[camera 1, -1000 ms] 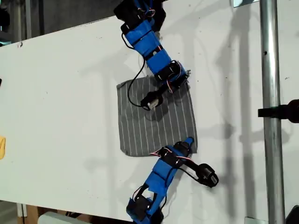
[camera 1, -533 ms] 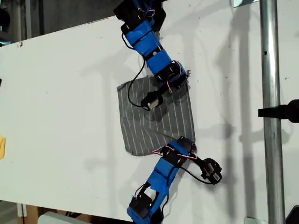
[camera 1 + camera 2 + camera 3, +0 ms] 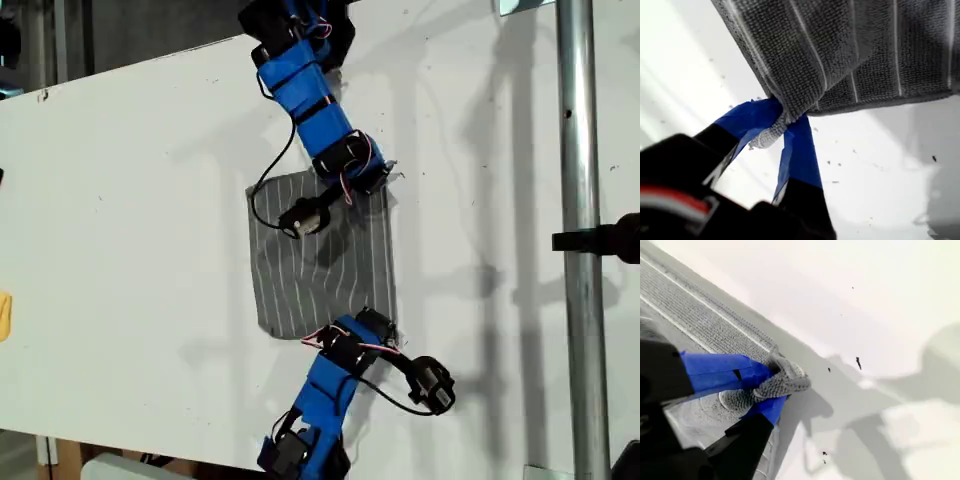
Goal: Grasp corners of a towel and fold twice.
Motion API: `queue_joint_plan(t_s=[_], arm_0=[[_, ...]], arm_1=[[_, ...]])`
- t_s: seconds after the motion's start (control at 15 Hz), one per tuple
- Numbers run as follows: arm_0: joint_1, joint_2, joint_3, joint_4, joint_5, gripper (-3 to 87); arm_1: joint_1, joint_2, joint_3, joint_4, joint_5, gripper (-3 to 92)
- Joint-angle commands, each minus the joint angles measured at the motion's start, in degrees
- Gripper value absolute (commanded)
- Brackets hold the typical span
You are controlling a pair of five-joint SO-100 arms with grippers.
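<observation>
The grey striped towel (image 3: 320,260) lies on the white table (image 3: 130,200), its edge toward the exterior view's right lifted and pulled in. My first gripper (image 3: 385,322) (image 3: 785,120), on the lower arm in the exterior view, is shut on one corner (image 3: 767,137), and the towel (image 3: 840,45) hangs raised beyond it. My second gripper (image 3: 383,175) (image 3: 777,385), on the upper arm, is shut on another corner (image 3: 787,380), which is bunched between its blue fingers. The rest of the towel (image 3: 695,315) lies flat beside it.
A vertical metal pole (image 3: 580,240) with a black clamp (image 3: 600,238) stands at the exterior view's right. A small yellow object (image 3: 5,315) sits at that view's left edge. The table's edge runs along the exterior view's top and bottom.
Both grippers have moved toward the exterior view's left with their corners held. The towel's right edge has come in with them, so the cloth now looks narrower.
</observation>
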Motion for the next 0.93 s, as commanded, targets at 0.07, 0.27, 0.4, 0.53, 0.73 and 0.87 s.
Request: queue_joint_plan(t_s=[0.07, 0.27, 0.4, 0.53, 0.73, 0.87], arm_0=[[2.99, 12.13, -0.44, 0.7, 3.34, -2.9], [4.48, 12.83, -0.97, 0.35, 2.64, -2.9], [1.14, 13.62, 0.97, 0.7, 4.48, -2.9], [-5.01, 13.18, 3.6, 0.88, 9.14, -2.9], [-17.93, 13.18, 4.13, -1.14, 19.25, -2.9], [-27.95, 12.66, 3.43, -1.76, 26.63, -2.9]], arm_1=[[-7.65, 14.85, -3.52, 4.04, 1.49, -0.2], [-8.96, 13.62, -7.56, 0.09, -2.64, -0.2], [-4.83, 13.97, -4.04, 1.41, -2.64, -0.2], [1.85, 15.47, 0.7, 2.64, -3.16, -0.2], [14.41, 16.26, 3.78, 4.92, -9.14, -0.2], [24.43, 16.44, 5.36, 4.57, -16.44, -0.2]])
